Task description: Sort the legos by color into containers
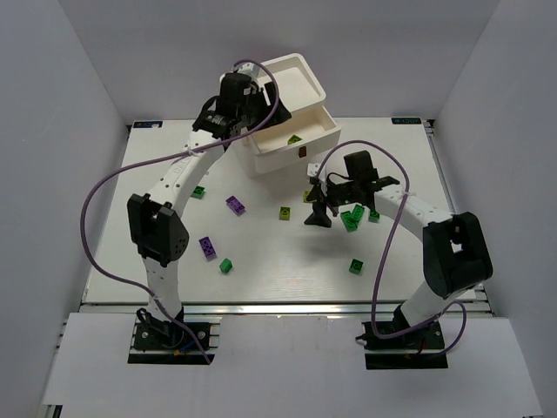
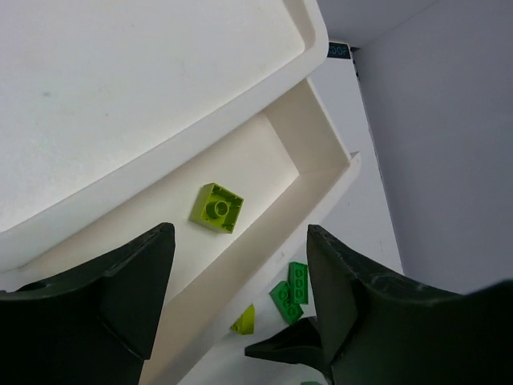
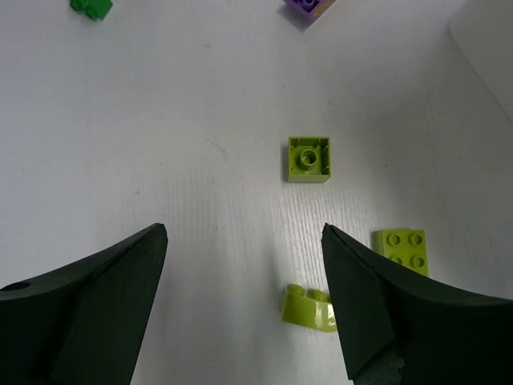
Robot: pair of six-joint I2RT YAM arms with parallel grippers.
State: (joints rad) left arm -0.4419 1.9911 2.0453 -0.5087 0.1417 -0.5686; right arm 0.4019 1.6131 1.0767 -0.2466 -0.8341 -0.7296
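Both spread: I held left gripper (image 2: 240,261) over the edge of the open drawer (image 2: 322,157), right gripper (image 3: 243,241) above three yellow-green bricks (image 3: 309,158).

free: table (image 1: 287,274) front-centre | obstacle: drawer unit (image 1: 277,162) far-centre | legos (image 1: 357,266) strewn by right claw (image 3: 242,233)

the whole table (image 1: 278,272) is viewed from high above, its near edge at 6 o'clock. the left wrist view is set close over the open drawer (image 2: 321,156), tilted down toward 3 o'clock. the brick in the drawer (image 2: 217,208) (image 1: 295,138) is shared with the top view. the right wrist view is held low over the table, faced toward 9 o'clock. the upturned brick (image 3: 309,159) (image 1: 285,212) is shared likewise.
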